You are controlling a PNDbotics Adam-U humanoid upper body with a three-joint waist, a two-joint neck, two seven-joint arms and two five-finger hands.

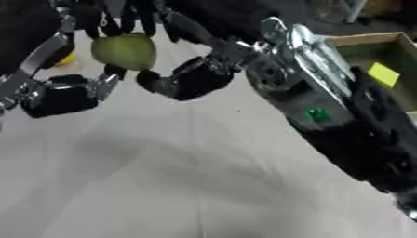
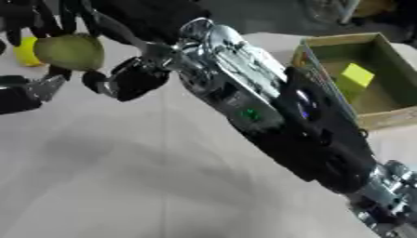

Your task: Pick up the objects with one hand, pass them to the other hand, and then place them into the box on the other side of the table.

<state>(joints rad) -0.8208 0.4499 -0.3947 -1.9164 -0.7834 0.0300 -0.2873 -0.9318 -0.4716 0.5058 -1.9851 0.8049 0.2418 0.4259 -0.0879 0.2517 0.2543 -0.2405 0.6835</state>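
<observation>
Both hands meet over the table (image 1: 163, 186): the right hand (image 1: 191, 79) and the left hand (image 1: 69, 93) have fingers curled around a green fruit (image 1: 124, 51) between them.

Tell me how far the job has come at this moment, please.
Done: one yellow block lies in the cardboard box. In hand: a green round object is up off the table, with the right hand and left hand both at it, so the handover looks under way. Left: placing it, and a yellow object behind.

green fruit (image 1: 124, 51), brown box (image 2: 383, 111), yellow block (image 2: 355, 74)
</observation>
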